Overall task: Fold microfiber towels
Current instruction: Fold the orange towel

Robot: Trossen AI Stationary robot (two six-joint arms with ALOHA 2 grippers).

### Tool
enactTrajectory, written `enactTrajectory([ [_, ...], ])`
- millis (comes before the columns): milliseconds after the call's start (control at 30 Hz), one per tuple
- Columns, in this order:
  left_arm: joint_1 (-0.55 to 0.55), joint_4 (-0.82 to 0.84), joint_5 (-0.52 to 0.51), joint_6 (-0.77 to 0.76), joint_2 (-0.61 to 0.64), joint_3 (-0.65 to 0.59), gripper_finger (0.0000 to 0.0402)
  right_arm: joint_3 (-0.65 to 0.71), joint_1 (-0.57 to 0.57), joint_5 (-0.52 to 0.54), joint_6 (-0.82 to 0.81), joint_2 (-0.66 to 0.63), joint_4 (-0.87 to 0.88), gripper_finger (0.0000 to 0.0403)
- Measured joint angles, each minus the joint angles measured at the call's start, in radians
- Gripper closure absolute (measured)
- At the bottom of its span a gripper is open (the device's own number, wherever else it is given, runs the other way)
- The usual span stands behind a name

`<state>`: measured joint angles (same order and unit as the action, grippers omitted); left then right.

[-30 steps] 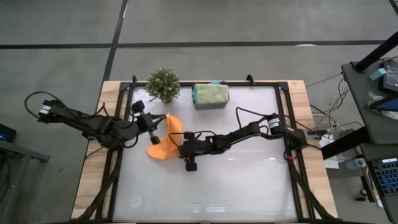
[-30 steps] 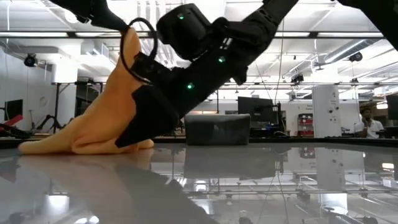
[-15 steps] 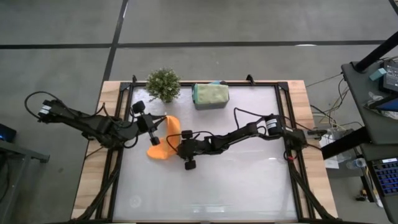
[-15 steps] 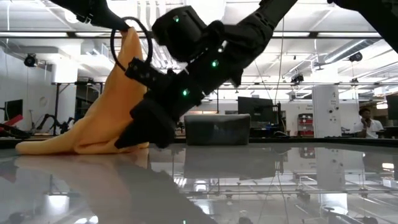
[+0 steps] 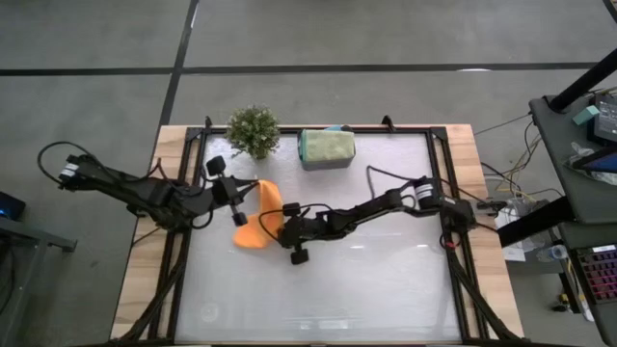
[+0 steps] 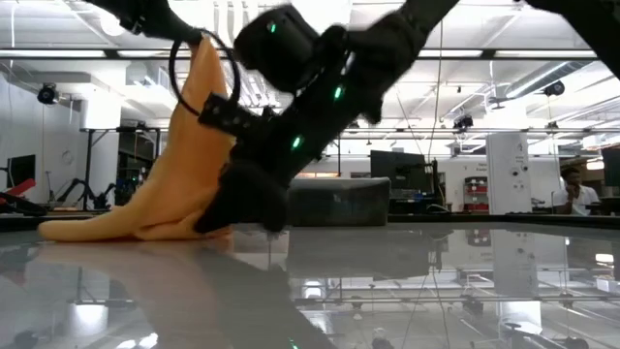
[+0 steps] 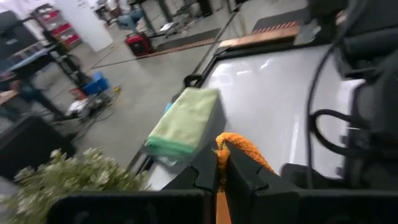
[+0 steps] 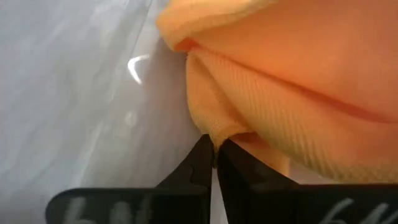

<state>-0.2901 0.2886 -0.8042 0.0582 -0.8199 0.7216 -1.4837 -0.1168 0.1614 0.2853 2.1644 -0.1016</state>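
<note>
With both arms now on the orange towel (image 5: 258,214), this looks like the start of a proper fold. A second ago the right gripper (image 8: 214,155) was coming in with its fingers apart beside the cloth; now they have snapped together on a bottom corner, and from its own wrist view you can see a small nub of orange fabric nipped right at the tips. That's the change: one hold has become two.

The left gripper (image 7: 222,171) is clamped on the towel's upper corner, same as before, holding it up off the table (image 5: 386,280) so the cloth hangs like a tent. From table height it rises to a peak (image 6: 199,145) near the left arm and spreads out flat on the glass below, over toward the table's left side. The right arm reaches low across the middle of the table to meet it, fingers down near the surface.

What does it mean? My read is the towel is finally held at two corners, which is what you need to stretch it flat or swing one edge over the other. No crease is made yet, so this one is early in its fold.

Back by the far edge, a green towel (image 5: 326,146) already sits folded on the bin, with the plant (image 5: 253,131) just beside it. Other towels I can't make out from where I'm looking.

Worth watching: that right pinch is thin, only a sliver of cloth, and it could slip once the arms pull apart.
</note>
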Motion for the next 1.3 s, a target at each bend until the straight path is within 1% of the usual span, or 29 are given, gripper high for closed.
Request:
enactTrajectory([
  [167, 0.000, -0.001, 0.103, 0.000, 0.018, 0.040, 0.0401, 0.006, -0.007, 0.024, 0.003, -0.160, 0.253, 0.0394],
  [333, -0.001, 0.037, 0.184, 0.001, 0.061, 0.081, 0.0401, 0.022, -0.007, 0.026, -0.022, -0.375, 0.573, 0.0394],
  [433, -0.001, 0.068, 0.202, 0.001, 0.091, 0.099, 0.0401, 0.024, -0.010, 0.025, -0.049, -0.491, 0.776, 0.0394],
  [567, 0.000, 0.074, 0.202, 0.009, 0.141, 0.101, 0.0401, 0.025, -0.010, 0.022, -0.114, -0.620, 0.950, 0.0394],
  [667, 0.000, 0.074, 0.202, 0.049, 0.174, 0.099, 0.0401, 0.026, -0.010, 0.032, -0.163, -0.713, 1.007, 0.0394],
  [900, 0.000, 0.150, 0.181, 0.061, 0.234, 0.093, 0.0401, 0.026, -0.008, 0.165, -0.215, -0.849, 1.146, 0.0394],
  [967, 0.000, 0.182, 0.183, 0.068, 0.239, 0.093, 0.0401, 0.026, -0.005, 0.227, -0.243, -0.876, 1.198, 0.0394],
  [1033, 0.000, 0.195, 0.191, 0.097, 0.246, 0.092, 0.0401, 0.026, -0.004, 0.323, -0.293, -0.892, 1.235, 0.0394],
  [1100, 0.001, 0.163, 0.190, 0.104, 0.256, 0.088, 0.0401, 0.026, 0.002, 0.430, -0.358, -0.898, 1.249, 0.0394],
  [1133, 0.001, 0.120, 0.189, 0.106, 0.258, 0.087, 0.0401, 0.026, 0.005, 0.458, -0.383, -0.899, 1.246, 0.0394],
  [1200, 0.001, 0.019, 0.186, 0.120, 0.248, 0.087, 0.0401, 0.026, 0.013, 0.447, -0.403, -0.899, 1.238, 0.0392],
  [1300, 0.001, -0.085, 0.185, 0.131, 0.228, 0.087, 0.0401, 0.029, 0.022, 0.348, -0.432, -0.894, 1.213, 0.0376],
])
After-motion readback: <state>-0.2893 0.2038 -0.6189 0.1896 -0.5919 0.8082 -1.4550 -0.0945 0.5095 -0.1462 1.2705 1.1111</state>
